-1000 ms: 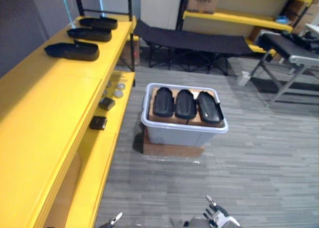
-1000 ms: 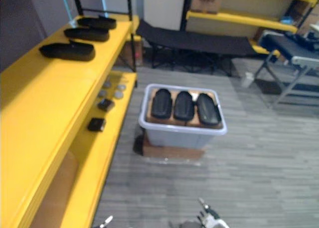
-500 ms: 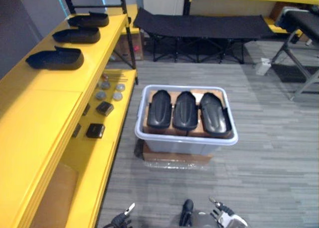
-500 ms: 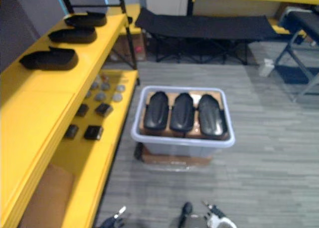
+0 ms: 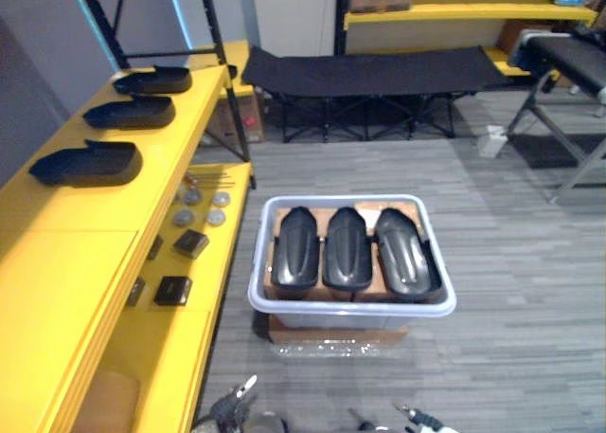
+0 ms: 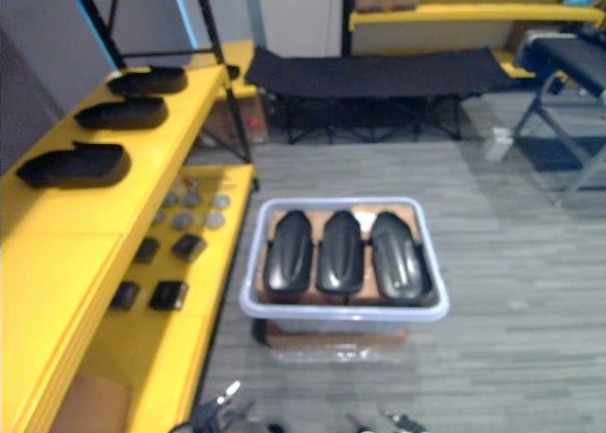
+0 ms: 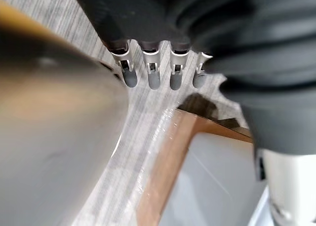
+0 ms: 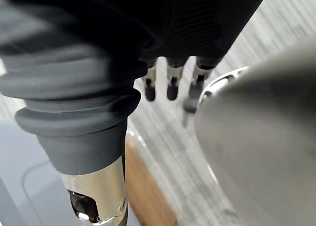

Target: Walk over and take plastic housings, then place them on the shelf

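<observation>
Plastic housings (image 5: 347, 250): 3 lie in the grey bin (image 5: 352, 308) at centre, 3 on the yellow shelf (image 5: 76, 253), upper left. Left hand (image 7: 150, 70) and right hand (image 8: 171, 82) hang straight-fingered, empty.

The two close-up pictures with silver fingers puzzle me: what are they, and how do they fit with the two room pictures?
This is a walking humanoid robot. The two room pictures come from cameras in its head, looking down. Each close-up comes from a camera on one wrist. They show the left hand and the right hand, both with fingers straight and holding nothing. Ahead stands a grey bin with three black plastic housings lying side by side in it. Along the robot's left runs a yellow shelf, where three more housings lie in a row. Lower down lie small dark blocks and round discs.
</observation>
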